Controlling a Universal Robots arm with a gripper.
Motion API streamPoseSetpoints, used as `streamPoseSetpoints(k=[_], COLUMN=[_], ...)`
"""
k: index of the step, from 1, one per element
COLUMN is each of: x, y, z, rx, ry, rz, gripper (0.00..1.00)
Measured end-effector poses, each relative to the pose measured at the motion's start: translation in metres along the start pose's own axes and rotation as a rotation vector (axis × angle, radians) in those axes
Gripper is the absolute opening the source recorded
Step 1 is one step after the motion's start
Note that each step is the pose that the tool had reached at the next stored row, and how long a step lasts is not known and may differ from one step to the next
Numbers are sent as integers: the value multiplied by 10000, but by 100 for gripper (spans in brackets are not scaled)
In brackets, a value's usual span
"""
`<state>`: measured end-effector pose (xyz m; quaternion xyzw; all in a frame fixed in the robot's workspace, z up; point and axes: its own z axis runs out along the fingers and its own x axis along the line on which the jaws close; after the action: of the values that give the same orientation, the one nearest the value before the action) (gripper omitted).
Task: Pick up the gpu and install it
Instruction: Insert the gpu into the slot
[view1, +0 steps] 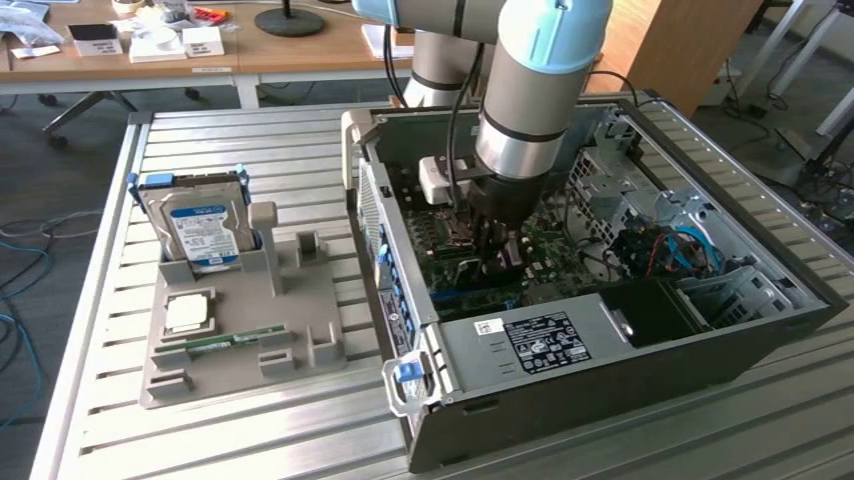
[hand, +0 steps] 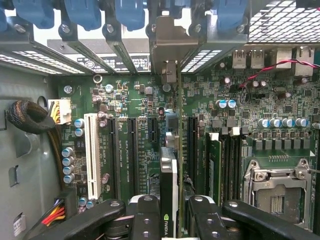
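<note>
In the wrist view the gripper (hand: 169, 220) is clamping its two black fingers (hand: 145, 220) part-way closed on the gpu (hand: 168, 175), which is standing edge-on between them, an nvidia mark showing on its near edge; the card is reaching straight away over the green motherboard (hand: 280, 100), in line with the black expansion slots (hand: 132, 150), a white slot (hand: 91, 150) lying beside those; its silver bracket (hand: 167, 45) is sitting at the far end against the case's rear slot openings, under the blue retention clips (hand: 82, 15); in the exterior view the arm (view1: 534, 90) is reaching down into the open computer case (view1: 747, 330); to the exterior view's left, a grey holder (view1: 240, 330) is carrying a hard drive (view1: 203, 235) and a memory stick (view1: 234, 341).
</note>
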<state>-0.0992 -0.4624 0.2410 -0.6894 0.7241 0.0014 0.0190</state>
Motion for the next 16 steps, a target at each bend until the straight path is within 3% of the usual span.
streamPoseSetpoints(k=[16], x=[0], y=[2], z=[2], rx=[0], ry=[2], rz=[4], gripper=[27])
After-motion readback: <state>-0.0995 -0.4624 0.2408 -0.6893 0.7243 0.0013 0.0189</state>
